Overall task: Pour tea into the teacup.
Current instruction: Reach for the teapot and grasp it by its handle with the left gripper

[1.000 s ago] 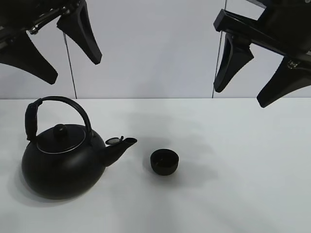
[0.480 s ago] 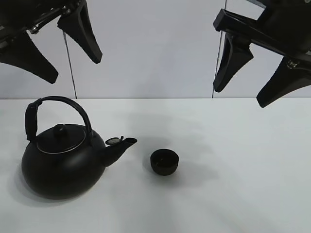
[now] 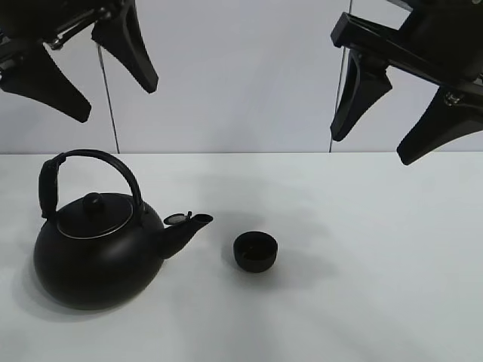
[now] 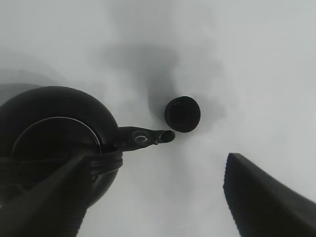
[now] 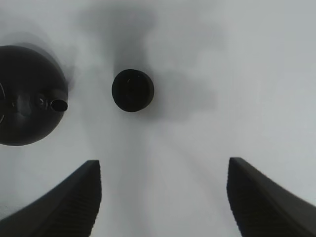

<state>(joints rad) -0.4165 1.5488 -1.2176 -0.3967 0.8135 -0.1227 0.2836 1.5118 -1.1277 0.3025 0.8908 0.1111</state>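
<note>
Left fingers (image 3: 128, 45) marginally higher; teacup (image 3: 255, 251) (contents unclear) near kettle (image 3: 94, 256).

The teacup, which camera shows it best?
The right wrist view: the teacup appears largest there, seen from above and unobstructed. The left wrist view shows it smaller, also from above, near the kettle spout. The exterior high view shows its rim and low side wall at an angle.
</note>
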